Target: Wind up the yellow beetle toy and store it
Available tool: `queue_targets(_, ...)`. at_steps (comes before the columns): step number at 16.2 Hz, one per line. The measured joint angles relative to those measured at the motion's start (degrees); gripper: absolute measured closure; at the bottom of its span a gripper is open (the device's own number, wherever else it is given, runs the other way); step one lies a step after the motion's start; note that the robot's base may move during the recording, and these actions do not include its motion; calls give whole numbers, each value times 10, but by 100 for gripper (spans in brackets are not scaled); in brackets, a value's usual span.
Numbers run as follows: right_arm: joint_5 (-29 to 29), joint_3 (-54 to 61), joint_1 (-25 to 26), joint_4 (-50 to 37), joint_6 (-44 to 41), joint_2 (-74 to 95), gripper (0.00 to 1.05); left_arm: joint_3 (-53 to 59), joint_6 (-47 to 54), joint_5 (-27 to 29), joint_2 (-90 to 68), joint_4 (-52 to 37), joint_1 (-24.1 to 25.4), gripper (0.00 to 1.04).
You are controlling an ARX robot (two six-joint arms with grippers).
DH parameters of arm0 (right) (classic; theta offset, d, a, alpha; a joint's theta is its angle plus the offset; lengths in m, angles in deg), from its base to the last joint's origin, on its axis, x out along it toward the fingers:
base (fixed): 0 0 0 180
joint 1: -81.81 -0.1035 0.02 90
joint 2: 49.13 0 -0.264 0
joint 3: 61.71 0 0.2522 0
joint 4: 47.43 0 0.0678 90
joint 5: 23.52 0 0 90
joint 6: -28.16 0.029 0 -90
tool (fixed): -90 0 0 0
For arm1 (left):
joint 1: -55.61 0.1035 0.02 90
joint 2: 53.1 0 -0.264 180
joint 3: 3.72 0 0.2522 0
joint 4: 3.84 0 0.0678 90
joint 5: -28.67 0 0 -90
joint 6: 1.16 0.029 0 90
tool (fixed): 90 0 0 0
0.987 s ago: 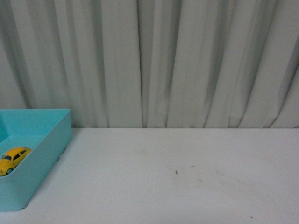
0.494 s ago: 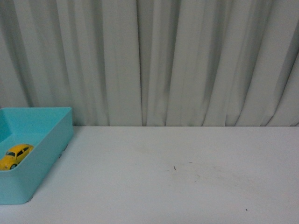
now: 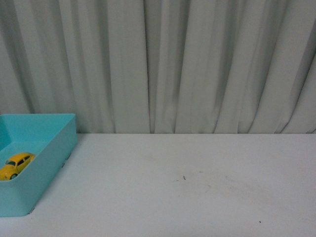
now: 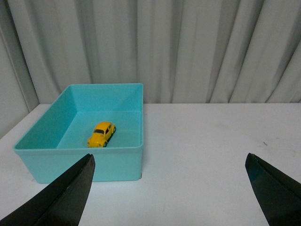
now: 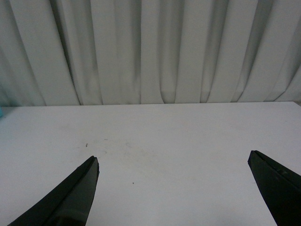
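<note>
The yellow beetle toy [image 3: 16, 164] lies on the floor of the turquoise box [image 3: 49, 153] at the table's left side. From the left wrist the yellow beetle toy [image 4: 101, 134] shows upright on its wheels inside the turquoise box [image 4: 117, 162]. My left gripper [image 4: 169, 157] is open, held back from the box with nothing between its black fingers [image 4: 70, 188]. My right gripper [image 5: 173, 159] is open too, over bare white table, its fingers [image 5: 75, 190] wide apart. Neither arm appears in the front view.
A white tabletop [image 3: 197, 182] with a few small dark specks [image 3: 184, 177] stretches right of the box. A pale pleated curtain [image 3: 173, 64] closes off the back.
The front view has shifted slightly, so the box and toy sit a little higher in frame than earlier. The toy stays in the box.
</note>
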Motion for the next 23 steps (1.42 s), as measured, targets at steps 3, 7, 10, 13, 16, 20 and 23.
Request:
queue_targets(3,0,0,0,-1,0,0,7,0,0,0,0,0,0,7)
queue_targets(7,0,0,0,-1,0,0,7,0,0,0,0,-1,0,7)
queue_targets(10,0,0,0,-1,0,0,7,0,0,0,0,0,0,7)
queue_targets(13,0,0,0,0,0,0,7,0,-1,0,0,0,0,7)
queue_targets(16,0,0,0,0,1,0,7,0,-1,0,0,1,0,7)
queue_targets(20,0,0,0,0,2,0,7,0,-1,0,0,0,0,7)
queue_targets(23,0,0,0,0,2,0,7,0,-1,0,0,0,0,7)
